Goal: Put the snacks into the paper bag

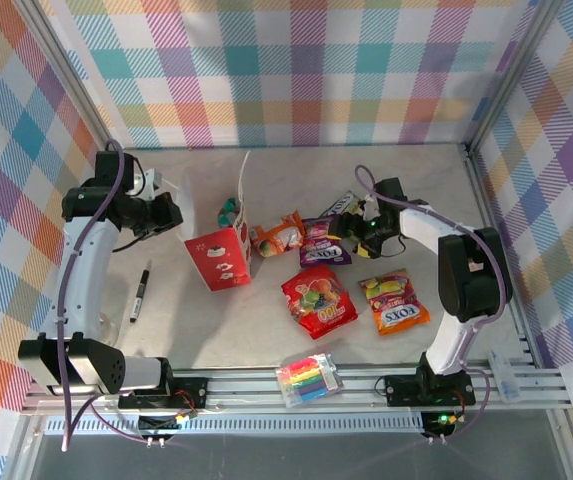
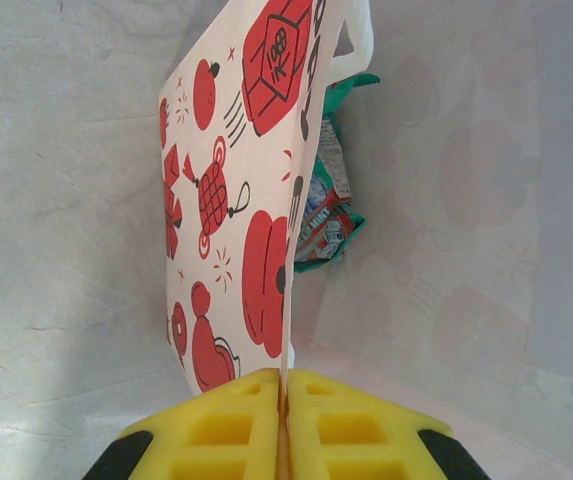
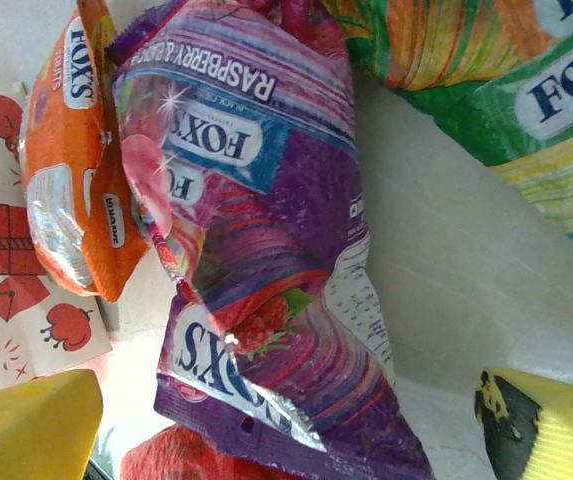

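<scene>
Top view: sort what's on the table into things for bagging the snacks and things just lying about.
For the job: paper bag, teal pouch in the bag, orange pouch, purple pouch, yellow-green pouch, red pouch, orange-red FOXS pouch.

Lying about: clear pack of markers, black pen.

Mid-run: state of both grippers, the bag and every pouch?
left gripper: shut on paper bag's edge
right gripper: open over purple pouch
paper bag: open-mouthed
teal pouch: in paper bag
purple pouch: on table
orange pouch: on table
red pouch: on table
orange-red pouch: on table
yellow-green pouch: on table
</scene>
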You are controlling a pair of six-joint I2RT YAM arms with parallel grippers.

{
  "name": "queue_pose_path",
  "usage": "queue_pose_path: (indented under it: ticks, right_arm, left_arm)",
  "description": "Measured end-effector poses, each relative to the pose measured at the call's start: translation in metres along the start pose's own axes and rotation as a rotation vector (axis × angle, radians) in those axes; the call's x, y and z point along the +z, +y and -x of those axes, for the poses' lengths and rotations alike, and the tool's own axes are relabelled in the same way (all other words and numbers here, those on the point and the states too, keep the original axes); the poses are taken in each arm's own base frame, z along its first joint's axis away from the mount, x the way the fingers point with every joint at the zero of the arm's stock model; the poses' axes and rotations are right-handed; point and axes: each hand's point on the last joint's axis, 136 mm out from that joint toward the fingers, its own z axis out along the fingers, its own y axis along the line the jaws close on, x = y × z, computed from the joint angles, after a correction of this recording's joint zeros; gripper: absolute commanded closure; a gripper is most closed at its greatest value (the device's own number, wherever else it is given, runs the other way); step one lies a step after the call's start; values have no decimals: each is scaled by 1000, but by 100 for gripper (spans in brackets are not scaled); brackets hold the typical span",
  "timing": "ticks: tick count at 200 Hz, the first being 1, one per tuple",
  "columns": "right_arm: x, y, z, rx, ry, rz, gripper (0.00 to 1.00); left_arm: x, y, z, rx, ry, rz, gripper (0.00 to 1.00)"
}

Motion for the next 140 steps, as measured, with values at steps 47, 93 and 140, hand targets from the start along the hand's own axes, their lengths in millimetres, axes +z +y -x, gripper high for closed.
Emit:
queue_pose_path:
  ticks: [47,93,140]
  right_arm:
    - [10,4,2,3,3,21,3]
    - [28,5,-5,7,40,16,3]
    - [30,12,-4,7,34,41,6]
  left_arm:
    - [0,0,0,0,0,1,90]
    - [0,1,0,0,-1,8,90]
    - [0,1,0,0,-1,8,90]
